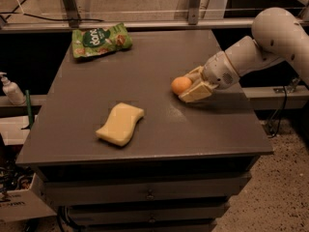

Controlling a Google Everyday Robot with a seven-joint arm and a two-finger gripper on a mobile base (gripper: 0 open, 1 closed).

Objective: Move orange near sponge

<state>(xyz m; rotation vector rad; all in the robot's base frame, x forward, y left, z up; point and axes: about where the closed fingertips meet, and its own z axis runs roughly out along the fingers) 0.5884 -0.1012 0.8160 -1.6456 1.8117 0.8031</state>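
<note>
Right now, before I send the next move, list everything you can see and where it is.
table: one, dark grey, centre of view, drawers below
orange: one, orange, right of centre on the tabletop side, gripped
sponge: one, pale yellow, lying flat front-left of centre, apart from the orange
snack bag: one, green, back-left corner
pump bottle: one, white, off the table's left side
arm: one, white, reaching in from the right
gripper: one, beige, low over the right half, closed on the orange
</note>
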